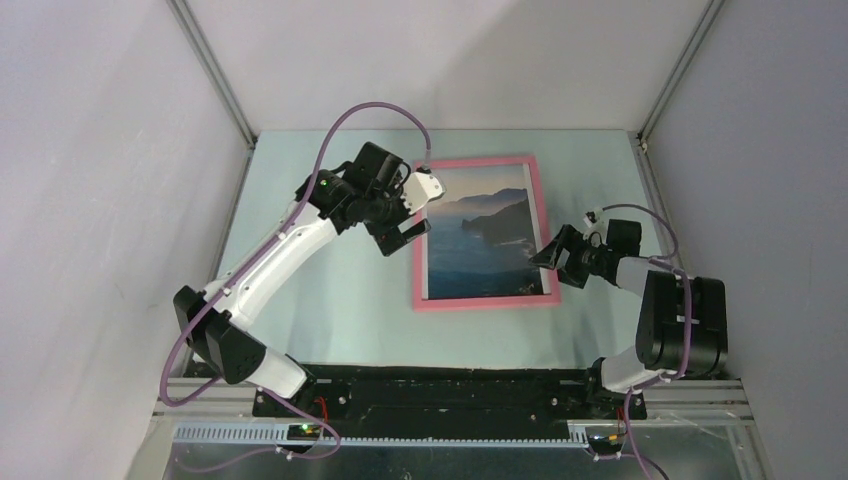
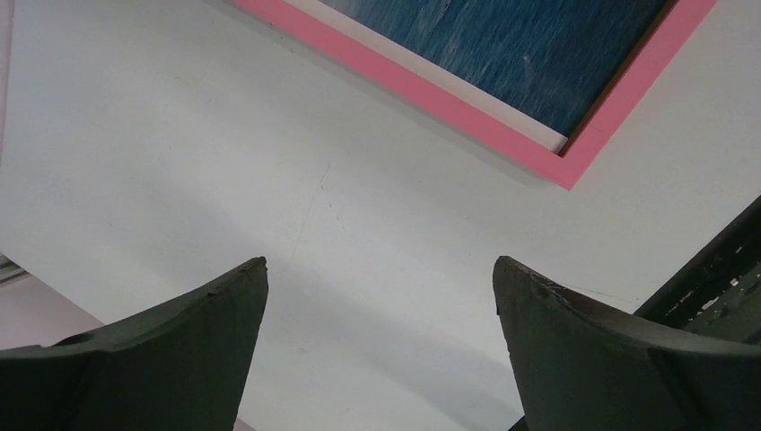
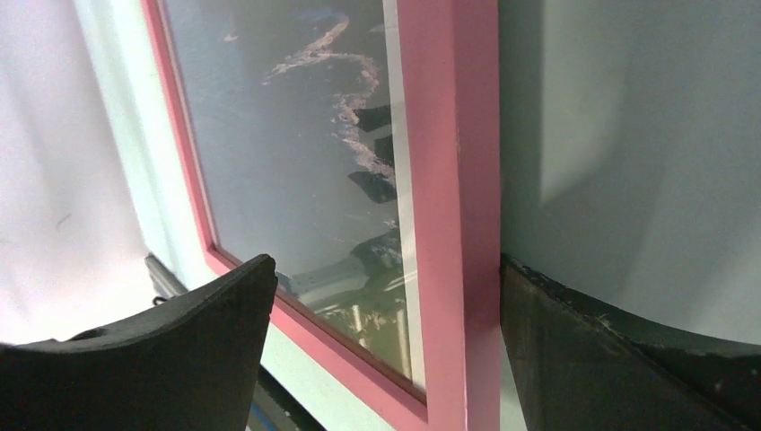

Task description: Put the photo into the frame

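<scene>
The pink frame [image 1: 418,272] lies flat at mid-table. The seascape photo [image 1: 480,240] lies face up inside its rails. My left gripper [image 1: 418,212] hovers open and empty over bare table to the left of the frame. In the left wrist view its open gripper [image 2: 380,265] is above bare table, with a frame corner [image 2: 449,97] and the photo [image 2: 538,54] beyond. My right gripper [image 1: 548,258] is open at the frame's right rail. In the right wrist view the gripper [image 3: 386,265] straddles that rail [image 3: 449,180]; one finger [image 3: 610,359] touches its outer edge, the other is over the photo [image 3: 287,162].
The pale table [image 1: 330,290] is closed in by grey walls on the left, back and right. A black base rail [image 1: 450,385] runs along the near edge. A purple cable [image 1: 350,115] loops above the left arm.
</scene>
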`<state>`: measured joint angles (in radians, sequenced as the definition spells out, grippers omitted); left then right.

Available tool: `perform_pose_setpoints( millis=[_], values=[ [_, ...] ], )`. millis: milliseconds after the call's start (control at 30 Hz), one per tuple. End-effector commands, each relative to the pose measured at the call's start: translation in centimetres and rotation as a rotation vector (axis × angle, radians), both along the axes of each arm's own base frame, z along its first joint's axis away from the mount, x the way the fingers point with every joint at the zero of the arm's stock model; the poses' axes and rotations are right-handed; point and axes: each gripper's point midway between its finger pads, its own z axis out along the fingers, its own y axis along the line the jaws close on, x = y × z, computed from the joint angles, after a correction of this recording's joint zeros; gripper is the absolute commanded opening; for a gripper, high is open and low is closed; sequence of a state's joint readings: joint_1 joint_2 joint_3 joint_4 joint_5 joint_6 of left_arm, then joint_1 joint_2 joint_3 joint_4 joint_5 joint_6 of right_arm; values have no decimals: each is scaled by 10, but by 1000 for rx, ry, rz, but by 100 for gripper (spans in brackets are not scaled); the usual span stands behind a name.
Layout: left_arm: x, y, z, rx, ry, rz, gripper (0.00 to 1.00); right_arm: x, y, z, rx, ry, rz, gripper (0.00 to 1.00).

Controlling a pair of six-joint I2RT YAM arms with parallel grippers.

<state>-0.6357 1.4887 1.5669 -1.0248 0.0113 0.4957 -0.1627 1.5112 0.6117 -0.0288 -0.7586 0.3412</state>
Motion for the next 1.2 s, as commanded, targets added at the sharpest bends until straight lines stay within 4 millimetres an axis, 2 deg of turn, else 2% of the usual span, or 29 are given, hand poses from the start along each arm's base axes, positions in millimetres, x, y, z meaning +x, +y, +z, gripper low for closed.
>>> perform_pose_setpoints(
  millis=[0, 100, 200, 367, 567, 767, 933, 1167],
  values=[
    [2, 0, 7, -36, -27, 19, 100, 6, -14, 13, -90, -60, -31, 94],
    [1, 2, 4, -38, -32, 31, 100, 7, -20, 20, -131, -86, -51, 99],
    [4, 7, 5, -35, -67, 59, 100, 6, -25, 28, -161, -112, -65, 99],
    [3, 19, 9, -54, -121, 115, 100, 10, -32, 55, -213, -223, -83, 100],
    [5, 36, 31, -132, -228, 219, 100, 14, -48, 88, -284, -335, -122, 99],
    [2, 63, 57, -239, -342, 348, 100, 13, -65, 127, -377, -462, -163, 100],
    [-11, 89, 77, -319, -440, 436, 100, 6, -76, 164, -485, -588, -202, 100],
    [-33, 118, 96, -386, -549, 518, 100, 0, -92, 192, -597, -670, -259, 100]
  ],
)
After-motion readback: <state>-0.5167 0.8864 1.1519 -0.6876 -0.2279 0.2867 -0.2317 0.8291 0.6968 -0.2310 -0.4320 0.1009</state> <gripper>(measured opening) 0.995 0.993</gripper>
